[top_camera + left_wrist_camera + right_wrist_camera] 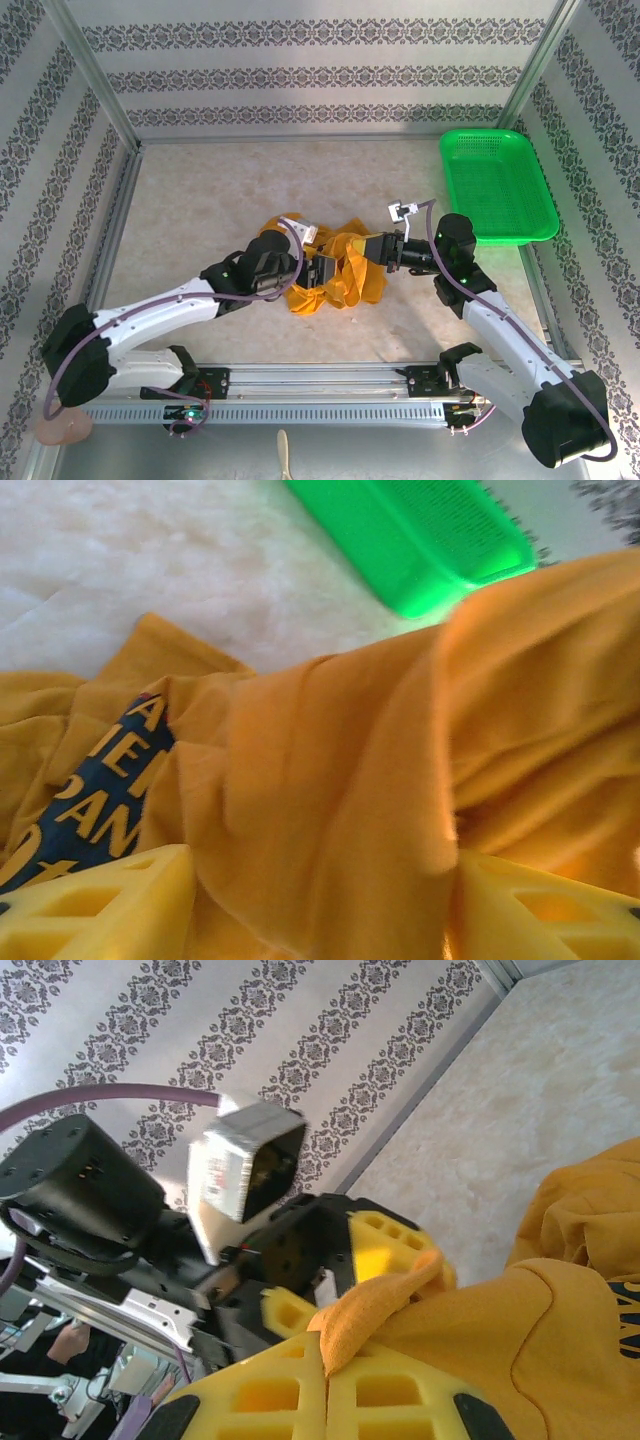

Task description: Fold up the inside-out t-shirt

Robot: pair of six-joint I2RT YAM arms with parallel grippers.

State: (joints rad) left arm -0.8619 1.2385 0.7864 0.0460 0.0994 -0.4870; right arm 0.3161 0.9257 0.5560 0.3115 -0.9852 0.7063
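A: Where is the inside-out t-shirt [345,285] now?

B: It lies crumpled in the middle of the table [200,210], between the two arms. The right claw [325,1365] is pressed together on a fold of it, and the cloth comes out between its yellow fingers. The left claw [320,915] has its fingers apart with a thick bunch of cloth between them. If they squeeze it, I cannot tell.

A: How to do this step well?

B: I think the shirt must first be opened flat. The claws are very close to one another, so they should go apart gently along one edge, without twisting the cloth more.

A: What does each view add?

B: The left wrist view shows the navy print [100,800] with its letters. The top view shows that the green basket [495,185] stands well apart from the shirt, at the far right.
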